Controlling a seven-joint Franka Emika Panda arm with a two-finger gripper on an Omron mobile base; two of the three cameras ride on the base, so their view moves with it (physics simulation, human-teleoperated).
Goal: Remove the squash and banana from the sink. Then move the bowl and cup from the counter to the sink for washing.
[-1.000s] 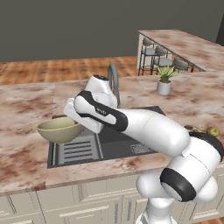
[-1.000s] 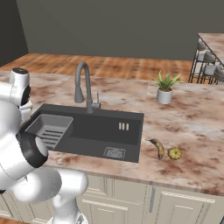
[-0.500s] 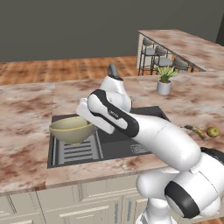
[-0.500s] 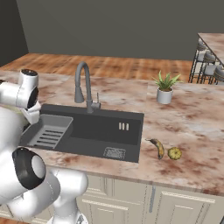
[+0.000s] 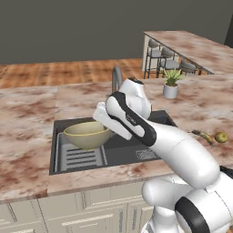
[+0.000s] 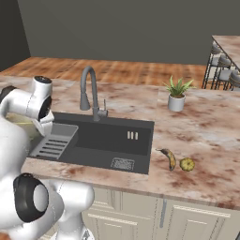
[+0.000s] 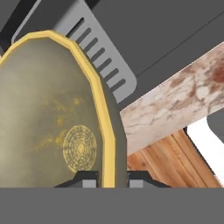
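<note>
Over sink [image 5: 157, 119] tray: bowl [image 5: 86, 134] upright, rim pinched by tool [image 7: 105, 178].

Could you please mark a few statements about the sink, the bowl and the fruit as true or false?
1. The gripper is shut on the bowl's rim. True.
2. The bowl is held over the sink. True.
3. The banana lies in the sink. False: it lies on the counter, right of the sink.
4. The squash sits beside the banana. True.
5. The bowl rests on the counter. False: it is held above the ribbed tray.
</note>
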